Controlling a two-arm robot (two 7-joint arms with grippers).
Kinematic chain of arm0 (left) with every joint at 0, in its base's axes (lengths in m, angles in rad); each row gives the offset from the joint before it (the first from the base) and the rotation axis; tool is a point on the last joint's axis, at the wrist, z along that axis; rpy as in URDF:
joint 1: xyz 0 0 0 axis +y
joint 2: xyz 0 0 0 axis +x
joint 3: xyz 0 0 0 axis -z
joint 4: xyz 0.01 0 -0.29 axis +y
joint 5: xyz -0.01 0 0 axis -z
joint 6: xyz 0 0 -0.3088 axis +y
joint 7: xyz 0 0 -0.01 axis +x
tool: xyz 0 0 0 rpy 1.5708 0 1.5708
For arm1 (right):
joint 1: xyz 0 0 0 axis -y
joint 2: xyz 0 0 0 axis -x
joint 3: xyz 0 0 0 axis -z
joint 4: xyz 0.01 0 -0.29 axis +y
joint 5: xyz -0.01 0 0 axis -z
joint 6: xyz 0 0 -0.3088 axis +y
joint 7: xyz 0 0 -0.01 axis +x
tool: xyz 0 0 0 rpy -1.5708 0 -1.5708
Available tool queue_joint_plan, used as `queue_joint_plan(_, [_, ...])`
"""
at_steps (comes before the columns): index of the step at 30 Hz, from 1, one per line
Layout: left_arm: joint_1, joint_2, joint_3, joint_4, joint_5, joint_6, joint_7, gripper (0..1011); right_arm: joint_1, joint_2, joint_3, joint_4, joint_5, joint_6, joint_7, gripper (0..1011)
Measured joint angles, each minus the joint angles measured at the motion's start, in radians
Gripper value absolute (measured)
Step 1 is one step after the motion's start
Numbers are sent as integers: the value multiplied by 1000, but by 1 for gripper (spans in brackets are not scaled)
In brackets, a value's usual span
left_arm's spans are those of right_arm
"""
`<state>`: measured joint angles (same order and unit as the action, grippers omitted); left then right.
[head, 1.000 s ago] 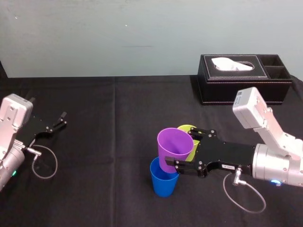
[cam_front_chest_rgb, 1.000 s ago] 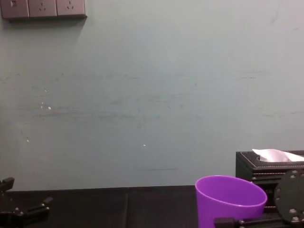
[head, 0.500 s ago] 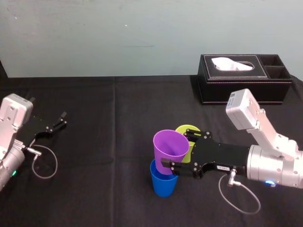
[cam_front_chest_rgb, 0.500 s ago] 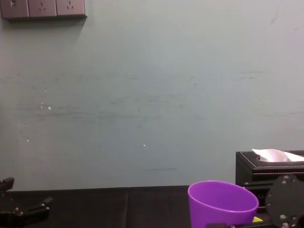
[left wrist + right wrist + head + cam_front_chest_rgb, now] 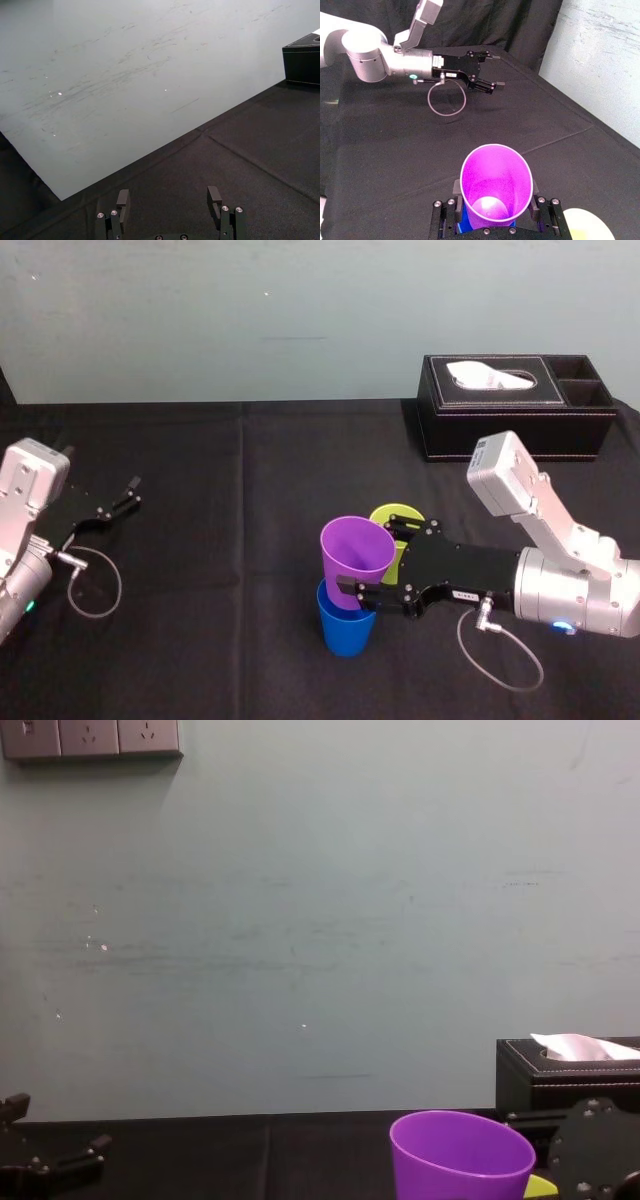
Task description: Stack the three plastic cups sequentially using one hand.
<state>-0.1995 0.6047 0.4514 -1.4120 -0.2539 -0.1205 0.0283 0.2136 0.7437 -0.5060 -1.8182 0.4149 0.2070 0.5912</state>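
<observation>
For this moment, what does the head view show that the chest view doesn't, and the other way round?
The head view adds the blue cup, with the purple cup tilted and its base at the blue cup's mouth, and the right gripper clamped across the purple cup. The chest view adds the wall sockets at upper left. Both share the purple cup, part of the lime-yellow cup behind it, the tissue box and the parked, open left gripper.
</observation>
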Motion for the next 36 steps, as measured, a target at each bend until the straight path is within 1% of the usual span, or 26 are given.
queue_joint_plan(21, [0, 0, 0, 0, 0, 0, 0, 1010, 10, -12, -19, 18, -22, 4, 5, 738])
queue_joint_plan(32, [0, 0, 0, 0, 0, 0, 0, 1010, 10, -11, -19, 17, -22, 4, 6, 738])
queue_joint_plan(33, [0, 0, 0, 0, 0, 0, 0, 1010, 10, -11, -18, 17, -22, 4, 6, 743])
queue_joint_plan(36, [0, 0, 0, 0, 0, 0, 0, 1010, 10, -11, -18, 17, -22, 4, 5, 813])
